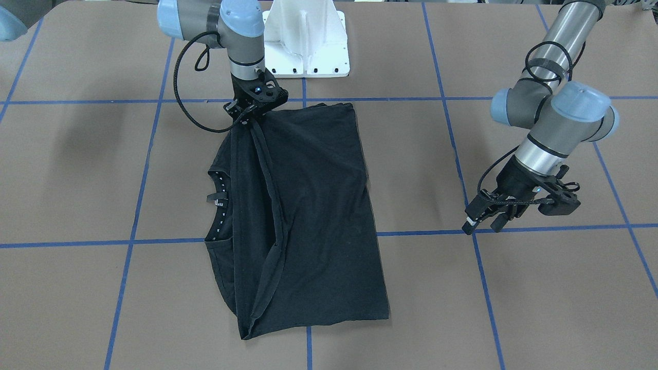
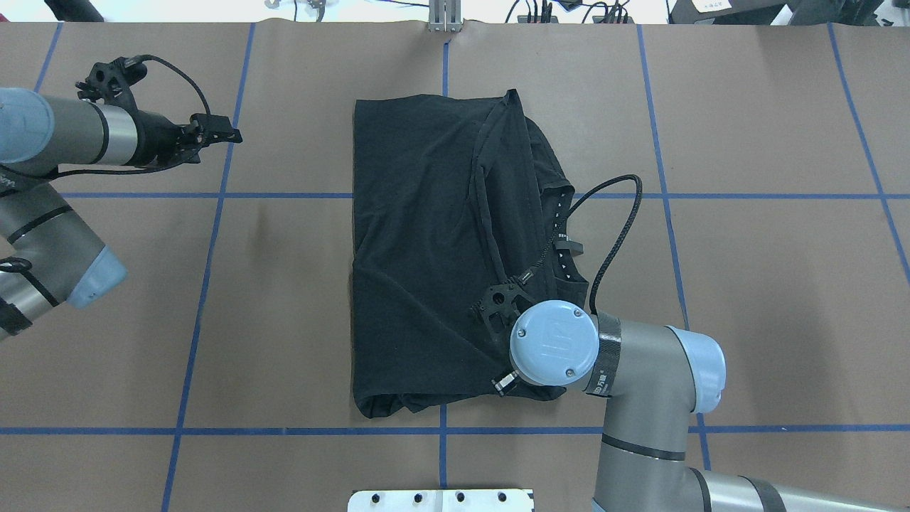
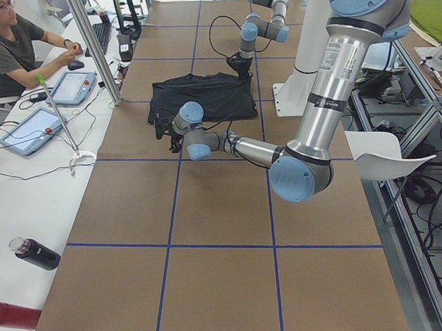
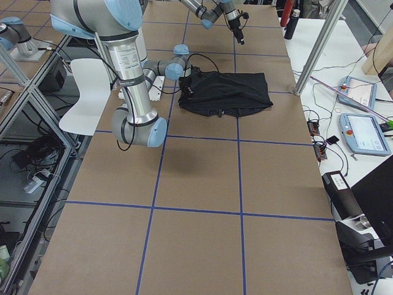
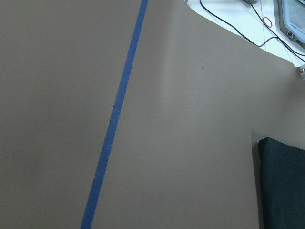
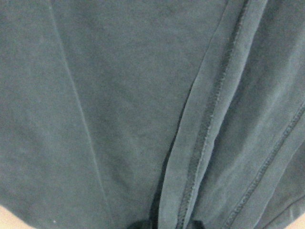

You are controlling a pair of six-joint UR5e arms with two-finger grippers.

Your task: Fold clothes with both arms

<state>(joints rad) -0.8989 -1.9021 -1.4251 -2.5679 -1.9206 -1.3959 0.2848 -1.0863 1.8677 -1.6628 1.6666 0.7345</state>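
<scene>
Black T-shirt folded lengthwise at the middle of the desk, with its collar toward the robot's right. The right pincer is closing on a hemmed edge at the shirt's end nearest the robot. The left pincer hovers well apart from the shirt, over a blue tape line, fingers spread and holding nothing.

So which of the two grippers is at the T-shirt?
The right gripper: it is closing on the T-shirt at a hem fold. The left gripper hangs open over bare table, apart from the cloth.
</scene>
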